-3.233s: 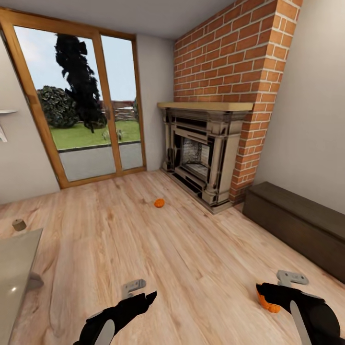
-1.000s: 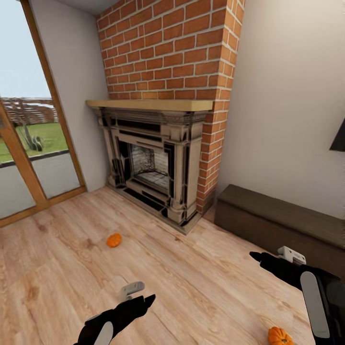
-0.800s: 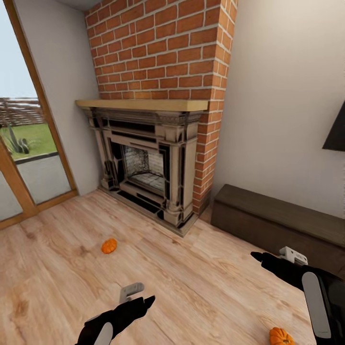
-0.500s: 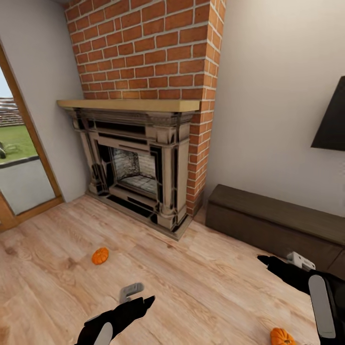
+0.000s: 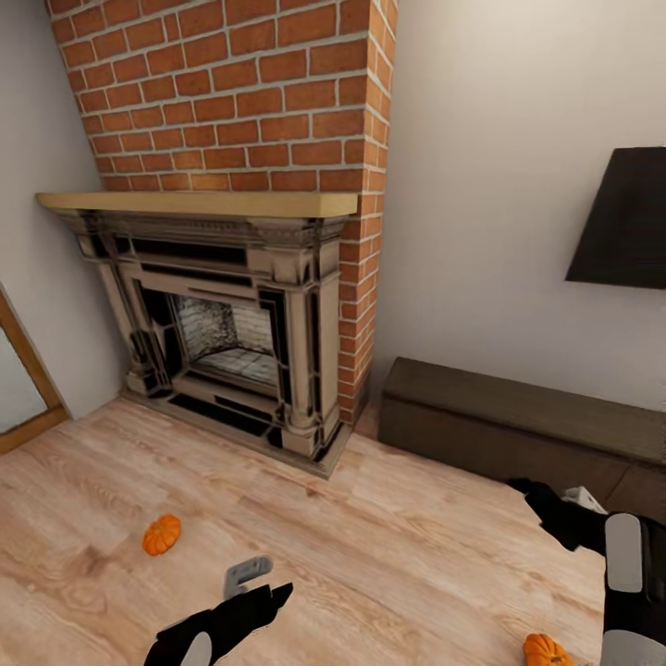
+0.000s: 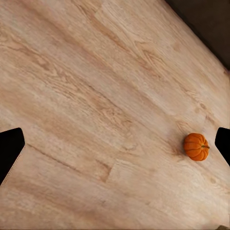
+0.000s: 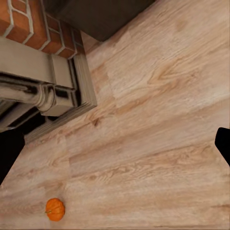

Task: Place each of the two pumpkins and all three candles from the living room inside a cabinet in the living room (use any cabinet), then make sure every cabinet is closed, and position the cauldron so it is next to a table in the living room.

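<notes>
1. Left gripper [image 5: 252, 581]: one, low in the head view above the wooden floor [image 5: 388, 546]. The left wrist view shows its two dark fingertips [image 6: 10, 148] at opposite edges with floor and a pumpkin in view between them; jaws spread wide, holding nothing.
2. Right gripper [image 5: 555, 499]: one, at the right of the head view, hanging in front of the cabinet [image 5: 518, 421]. The right wrist view shows its dark fingertips [image 7: 9, 151] far apart at the frame edges; jaws open, empty.
3. Pumpkins: two, both small, orange and ribbed, both lying on the floor, well apart from each other.
   - Left pumpkin [image 5: 162, 534]: on the floor ahead of the left gripper, in front of the fireplace hearth; also seen in the right wrist view [image 7: 54, 209].
   - Right pumpkin [image 5: 546, 650]: on the floor near the right arm, at the lower edge of the head view; in the left wrist view [image 6: 196, 146] it sits just beside one fingertip, not held in the jaws.
4. Cabinet: one long, low, dark-brown unit along the pale wall, right of the fireplace; its fronts look shut.
5. Fireplace [image 5: 231, 342]: one, with a pale wooden mantel and a red brick chimney [image 5: 231, 92] above.
6. Dark flat panel [image 5: 622, 217]: one, mounted on the wall above the cabinet.
</notes>
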Controlling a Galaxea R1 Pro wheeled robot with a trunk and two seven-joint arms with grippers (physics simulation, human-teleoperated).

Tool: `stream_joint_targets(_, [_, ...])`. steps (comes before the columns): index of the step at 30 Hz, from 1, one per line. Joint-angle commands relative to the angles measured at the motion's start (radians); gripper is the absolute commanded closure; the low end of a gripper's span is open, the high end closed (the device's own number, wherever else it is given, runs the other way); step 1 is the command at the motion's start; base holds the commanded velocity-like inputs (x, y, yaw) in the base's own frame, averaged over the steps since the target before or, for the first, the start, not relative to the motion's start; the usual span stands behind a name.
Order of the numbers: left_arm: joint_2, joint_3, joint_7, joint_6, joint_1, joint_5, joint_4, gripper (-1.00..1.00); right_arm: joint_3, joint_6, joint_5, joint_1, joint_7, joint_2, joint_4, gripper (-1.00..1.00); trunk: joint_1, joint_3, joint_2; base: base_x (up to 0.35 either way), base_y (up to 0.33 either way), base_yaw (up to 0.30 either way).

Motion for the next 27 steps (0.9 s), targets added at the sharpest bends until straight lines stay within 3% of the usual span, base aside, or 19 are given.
stream_joint_targets(1, [0.000, 0.004, -0.001, 0.005, 0.000, 0.002, 0.001, -1.00, -0.005, 0.005, -0.010, -0.003, -0.001, 0.004, 0.001, -1.00, 0.000, -0.001, -0.001, 0.253, 0.208, -0.262])
stream_joint_targets(10, [-0.002, 0.035, 0.000, 0.006, 0.000, 0.004, 0.023, -1.00, -0.018, 0.005, -0.038, -0.010, -0.001, 0.022, 0.015, -1.00, 0.000, -0.004, -0.001, 0.262, 0.181, -0.262])
stream_joint_targets(27, [-0.001, 0.037, 0.000, 0.005, 0.000, 0.003, 0.031, -1.00, -0.039, 0.005, -0.042, -0.010, -0.001, 0.022, 0.024, -1.00, 0.000, -0.005, -0.001, 0.295, 0.136, -0.262])
